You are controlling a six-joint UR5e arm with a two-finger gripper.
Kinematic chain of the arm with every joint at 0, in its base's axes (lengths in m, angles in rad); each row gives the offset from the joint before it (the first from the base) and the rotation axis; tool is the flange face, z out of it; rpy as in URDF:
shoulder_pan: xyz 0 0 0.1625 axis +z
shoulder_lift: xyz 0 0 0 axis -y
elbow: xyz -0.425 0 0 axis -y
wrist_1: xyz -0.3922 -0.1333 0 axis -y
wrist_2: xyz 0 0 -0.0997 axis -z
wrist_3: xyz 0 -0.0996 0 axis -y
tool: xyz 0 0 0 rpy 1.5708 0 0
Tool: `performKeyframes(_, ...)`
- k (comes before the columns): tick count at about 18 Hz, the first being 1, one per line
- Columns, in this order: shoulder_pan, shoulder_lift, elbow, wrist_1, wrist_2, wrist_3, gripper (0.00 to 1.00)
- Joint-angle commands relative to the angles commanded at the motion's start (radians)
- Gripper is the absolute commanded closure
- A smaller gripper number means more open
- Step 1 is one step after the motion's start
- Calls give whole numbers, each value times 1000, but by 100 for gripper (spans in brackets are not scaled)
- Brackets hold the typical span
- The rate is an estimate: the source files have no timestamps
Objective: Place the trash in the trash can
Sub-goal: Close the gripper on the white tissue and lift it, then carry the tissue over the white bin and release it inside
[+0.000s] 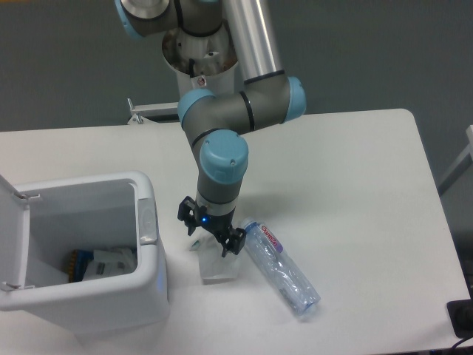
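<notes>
Here the single fixed camera looks down on a white table (355, 170) with the trash can (111, 296) at its near left corner. The can's flip lid (11, 237) stands open on its left side, and the oval latch (148, 220) faces right, toward the trash. Inside the can, against its bottom, lie some packets (100, 262) in blue, yellow and white.

Just right of the can lies the crumpled whitish wrapper (220, 268), its green-tinged corner nearest the can. The tool (211, 235) is down over the top end of that wrapper, its two dark fingers (185, 212) spread apart, one on either side of the wrapper's upper part; whether they touch it cannot be told. A blue light glows on the tool's body.

Further right of the can, just beside the wrapper, the clear crushed bottle (282, 270) lies slantwise, its red-and-white label end close to the tool's right finger.
</notes>
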Motion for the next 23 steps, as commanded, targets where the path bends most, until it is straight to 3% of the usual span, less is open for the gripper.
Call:
performKeyframes(1, 0, 0, 3, 0, 0, -6, 100)
performKeyframes(8, 2, 21, 57, -3, -8, -31, 100)
performKeyframes(12, 18, 34, 142, -5, -31, -80, 100)
performKeyframes(19, 149, 74, 349, -14, -303, -294, 100)
performKeyframes(23, 179, 167, 396, -14, -437, -504, 100)
